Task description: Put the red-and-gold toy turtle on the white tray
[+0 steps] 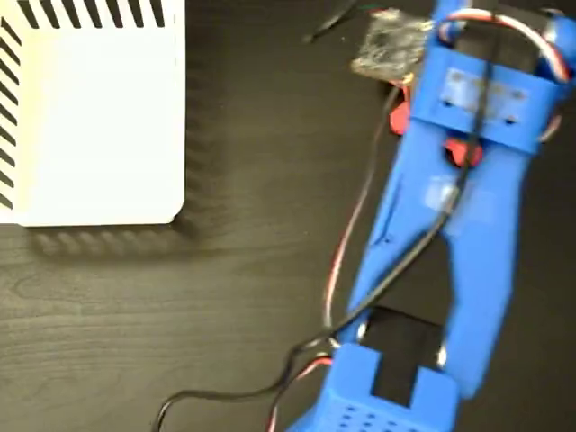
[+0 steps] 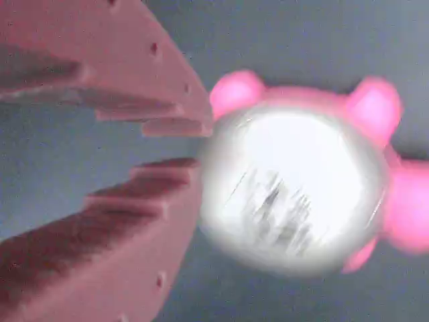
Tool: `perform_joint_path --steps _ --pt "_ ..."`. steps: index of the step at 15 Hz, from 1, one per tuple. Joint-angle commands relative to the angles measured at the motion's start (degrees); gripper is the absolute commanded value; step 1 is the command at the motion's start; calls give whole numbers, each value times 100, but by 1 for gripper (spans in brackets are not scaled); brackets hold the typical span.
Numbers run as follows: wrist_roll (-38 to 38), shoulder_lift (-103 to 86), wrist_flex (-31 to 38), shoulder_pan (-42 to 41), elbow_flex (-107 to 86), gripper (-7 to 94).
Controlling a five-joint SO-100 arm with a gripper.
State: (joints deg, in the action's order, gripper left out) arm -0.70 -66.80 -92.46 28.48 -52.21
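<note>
The claw (image 2: 191,144) has its two fingers nearly pressed together, gripping nothing, tips just beside one red-and-gold toy turtle (image 2: 295,194), perhaps touching its blurred shell. One white tray (image 1: 99,117) lies well apart on the dark table (image 1: 252,297).

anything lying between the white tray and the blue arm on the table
Nothing. In the fixed view the dark table is bare between the white tray and the blue arm; only the arm's own wires run alongside it.
</note>
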Motion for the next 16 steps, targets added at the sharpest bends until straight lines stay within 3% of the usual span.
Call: perform_joint_path --steps 1,2,5,7,12,16 --pt "-18 53 -70 211 686 20" --pt "9 193 -105 246 738 30" --pt "53 800 -422 149 1055 45" --pt "-35 993 -439 35 1072 45" --pt "-316 2057 -1063 -149 2232 61" --pt "-360 2294 -1037 -141 2408 62"
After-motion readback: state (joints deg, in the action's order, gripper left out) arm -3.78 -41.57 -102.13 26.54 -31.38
